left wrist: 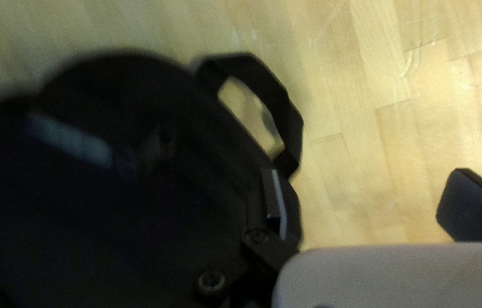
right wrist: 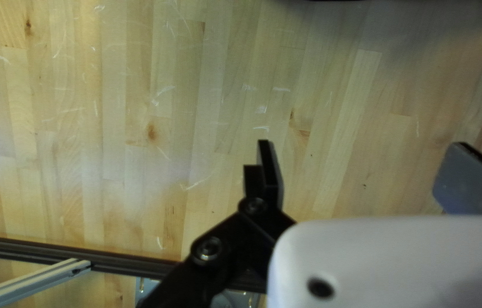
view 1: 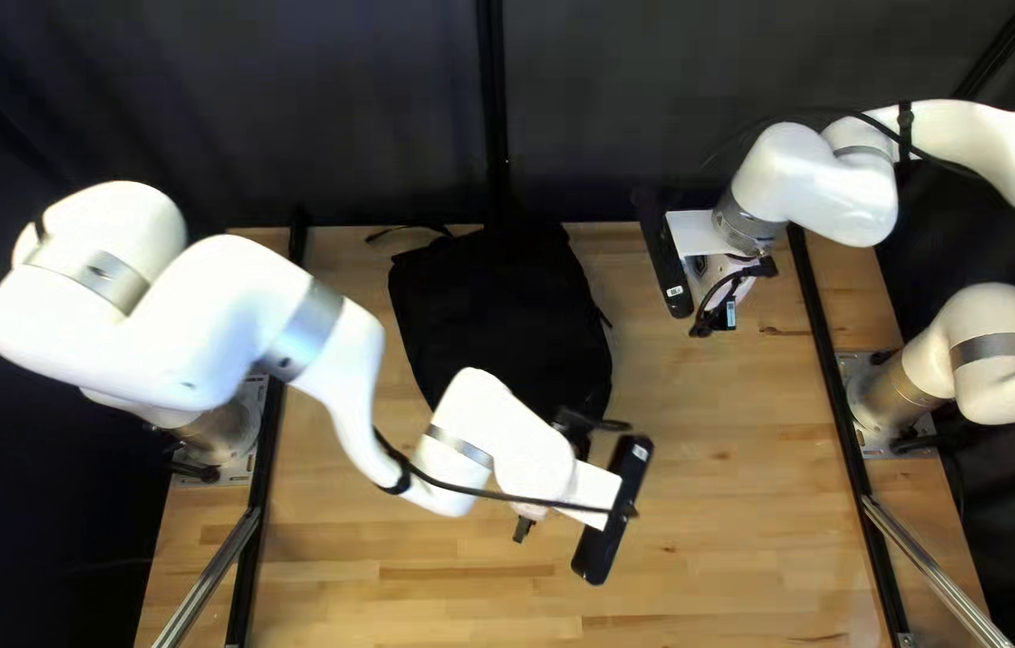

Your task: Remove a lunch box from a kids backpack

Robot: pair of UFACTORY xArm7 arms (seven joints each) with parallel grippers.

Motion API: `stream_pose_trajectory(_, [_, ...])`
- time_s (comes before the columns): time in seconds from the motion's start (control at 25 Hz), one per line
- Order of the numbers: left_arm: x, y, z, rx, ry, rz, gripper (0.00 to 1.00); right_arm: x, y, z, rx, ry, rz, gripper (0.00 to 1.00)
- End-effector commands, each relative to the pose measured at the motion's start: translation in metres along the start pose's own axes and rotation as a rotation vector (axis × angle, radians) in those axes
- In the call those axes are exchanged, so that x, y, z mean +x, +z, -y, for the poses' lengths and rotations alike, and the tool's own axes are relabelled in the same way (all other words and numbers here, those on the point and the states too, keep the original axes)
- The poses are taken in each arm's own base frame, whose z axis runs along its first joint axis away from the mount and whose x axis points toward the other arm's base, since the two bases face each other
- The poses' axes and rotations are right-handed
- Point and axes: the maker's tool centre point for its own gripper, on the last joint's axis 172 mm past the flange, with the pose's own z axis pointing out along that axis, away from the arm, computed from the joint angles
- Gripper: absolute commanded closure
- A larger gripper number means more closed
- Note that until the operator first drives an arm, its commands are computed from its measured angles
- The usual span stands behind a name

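Note:
A black backpack (view 1: 495,306) lies on the table at the centre of the top left view. My left gripper (view 1: 558,478) is over its near edge there. In the left wrist view the backpack (left wrist: 138,211) shows a blurred pale patch and a black strap loop (left wrist: 286,114). My left gripper (left wrist: 375,202) is open, one finger over the bag's dark edge and the other over bare wood. My right gripper (view 1: 729,298), raised right of the bag, appears as an open gripper (right wrist: 358,177) in its own wrist view, holding nothing. No lunch box is visible.
The wooden table (view 1: 759,480) extends around the bag, with dark rails (view 1: 825,360) along both sides and a dark curtain (view 1: 327,108) behind. A thin strap (view 1: 405,229) reaches out by the bag's far edge. In the right wrist view a pale metal bar (right wrist: 30,279) meets a dark rail (right wrist: 127,259).

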Motion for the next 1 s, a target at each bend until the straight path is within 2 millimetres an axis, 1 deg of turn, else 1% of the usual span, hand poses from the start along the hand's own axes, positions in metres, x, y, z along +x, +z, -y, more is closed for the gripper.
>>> stream_pose_trajectory(0.04, [0.015, 0.01, 0.015, 0.022, 0.129, 0.019, 0.0, 0.002, 0.002, 0.002, 0.011, -0.007, 0.001, 0.0])
stream_pose_trajectory(0.12, [0.025, 0.012, 0.022, 0.025, 0.18, 0.034, 0.0, 0.003, 0.002, 0.002, 0.014, -0.008, 0.0, 0.0])
stream_pose_trajectory(0.16, [0.027, 0.012, 0.024, 0.025, 0.193, 0.039, 0.0, 0.003, 0.002, 0.003, 0.014, -0.007, -0.001, 0.0])
stream_pose_trajectory(0.2, [0.032, 0.015, 0.029, 0.025, 0.218, 0.049, 0.0, 0.004, 0.002, 0.003, 0.016, -0.007, -0.003, 0.0])
stream_pose_trajectory(0.24, [0.033, 0.015, 0.031, 0.025, 0.228, 0.053, 0.0, 0.004, 0.001, 0.004, 0.017, -0.006, -0.004, 0.0])
stream_pose_trajectory(0.32, [0.034, 0.021, 0.04, 0.02, 0.266, 0.076, 0.0, 0.0, -0.003, 0.006, 0.016, -0.005, -0.008, 0.0])
stream_pose_trajectory(0.44, [0.03, 0.024, 0.047, 0.014, 0.305, 0.11, 0.0, -0.008, -0.01, 0.011, 0.009, -0.001, -0.01, 0.0])
stream_pose_trajectory(0.64, [0.014, 0.033, 0.057, -0.009, 0.393, 0.205, 0.0, -0.023, -0.025, 0.018, -0.011, 0.006, -0.013, 0.0])
stream_pose_trajectory(0.8, [0.001, 0.042, 0.06, -0.025, 0.462, 0.29, 0.0, -0.03, -0.03, 0.023, -0.022, 0.012, -0.015, 0.0])
stream_pose_trajectory(1.0, [-0.006, 0.044, 0.066, -0.02, 0.498, 0.357, 0.0, -0.041, -0.033, 0.027, -0.032, 0.021, -0.018, 0.0])
